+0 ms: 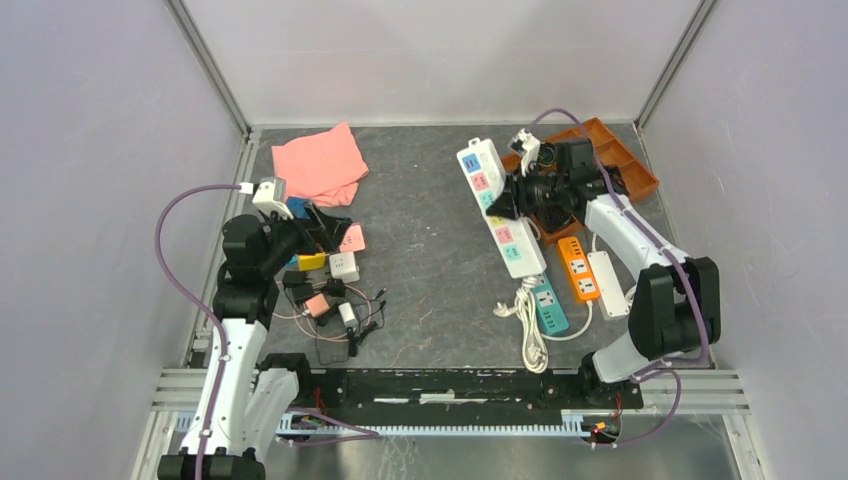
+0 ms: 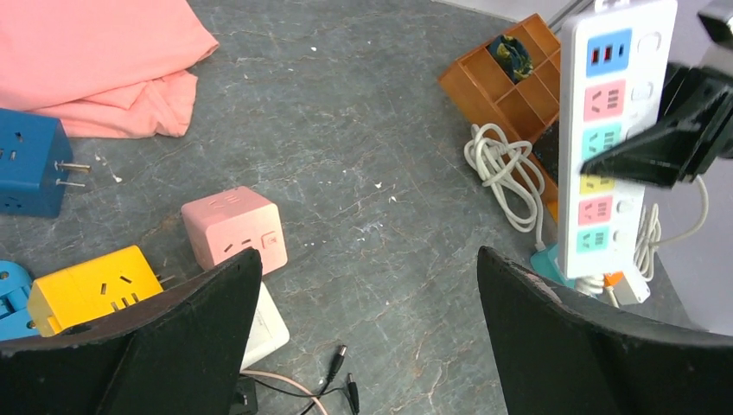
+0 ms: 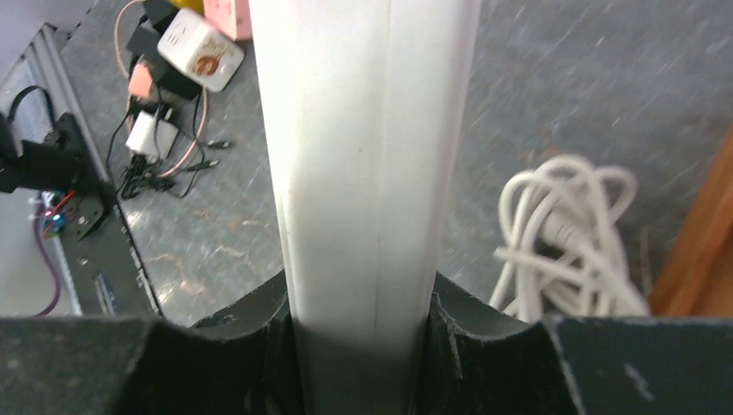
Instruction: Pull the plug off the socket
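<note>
The socket, a long white power strip [image 1: 481, 168] with blue, pink, green and yellow faces, is held up in the air at the right middle with its coiled white cord [image 1: 530, 325]. My right gripper [image 1: 503, 207] is shut on the strip's middle, one finger across its face and one behind it. The right wrist view shows the strip's white side [image 3: 363, 147] clamped at my right gripper [image 3: 361, 303]. In the left wrist view the strip's face [image 2: 609, 104] shows no plug; the part under the black finger [image 2: 666, 147] is hidden. My left gripper [image 1: 325, 228] is open and empty above the adapters, also in its wrist view [image 2: 370, 285].
Loose adapters lie at the left: a pink cube [image 2: 233, 226], a yellow one [image 2: 95, 290], a blue one [image 2: 30, 162], plus thin cables [image 1: 350, 325]. A pink cloth [image 1: 318, 165] lies at the back left. An orange tray [image 1: 615, 150], orange strip [image 1: 580, 268] and teal strip [image 1: 549, 306] are at the right.
</note>
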Robot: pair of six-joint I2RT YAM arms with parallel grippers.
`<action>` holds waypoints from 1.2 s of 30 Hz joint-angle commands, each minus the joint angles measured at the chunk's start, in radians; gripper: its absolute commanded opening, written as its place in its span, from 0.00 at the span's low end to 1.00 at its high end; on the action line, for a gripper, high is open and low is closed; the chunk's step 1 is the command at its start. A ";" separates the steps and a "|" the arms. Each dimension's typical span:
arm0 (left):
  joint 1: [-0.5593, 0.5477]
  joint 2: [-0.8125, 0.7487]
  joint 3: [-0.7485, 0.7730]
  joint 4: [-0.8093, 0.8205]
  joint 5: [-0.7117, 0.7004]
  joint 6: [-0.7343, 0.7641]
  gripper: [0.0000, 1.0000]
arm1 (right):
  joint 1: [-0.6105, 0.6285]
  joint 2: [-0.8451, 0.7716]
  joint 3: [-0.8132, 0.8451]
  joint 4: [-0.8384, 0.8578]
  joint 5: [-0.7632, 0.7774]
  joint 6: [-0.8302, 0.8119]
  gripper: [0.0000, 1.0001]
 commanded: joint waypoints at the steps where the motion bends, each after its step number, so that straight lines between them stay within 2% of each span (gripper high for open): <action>1: -0.002 -0.009 0.011 -0.013 -0.037 0.080 1.00 | 0.056 0.086 0.166 -0.002 0.083 -0.037 0.00; 7: -0.002 -0.024 0.014 -0.029 -0.068 0.094 1.00 | 0.165 0.283 0.410 -0.021 0.120 0.055 0.00; 12: -0.002 -0.023 0.015 -0.036 -0.084 0.100 1.00 | 0.211 0.424 0.542 0.002 0.094 0.135 0.01; 17: -0.002 -0.013 0.019 -0.046 -0.102 0.109 1.00 | 0.225 0.544 0.613 0.127 0.037 0.282 0.01; 22: -0.002 -0.001 0.024 -0.057 -0.120 0.117 1.00 | 0.226 0.658 0.651 0.283 0.042 0.460 0.02; 27: -0.002 0.001 0.025 -0.061 -0.137 0.122 1.00 | 0.233 0.753 0.694 0.258 0.099 0.456 0.08; 31: -0.002 0.010 0.025 -0.061 -0.131 0.123 1.00 | 0.233 0.791 0.692 0.227 0.127 0.426 0.19; 36: -0.001 0.009 0.024 -0.061 -0.128 0.122 1.00 | 0.233 0.804 0.741 0.121 0.237 0.312 0.46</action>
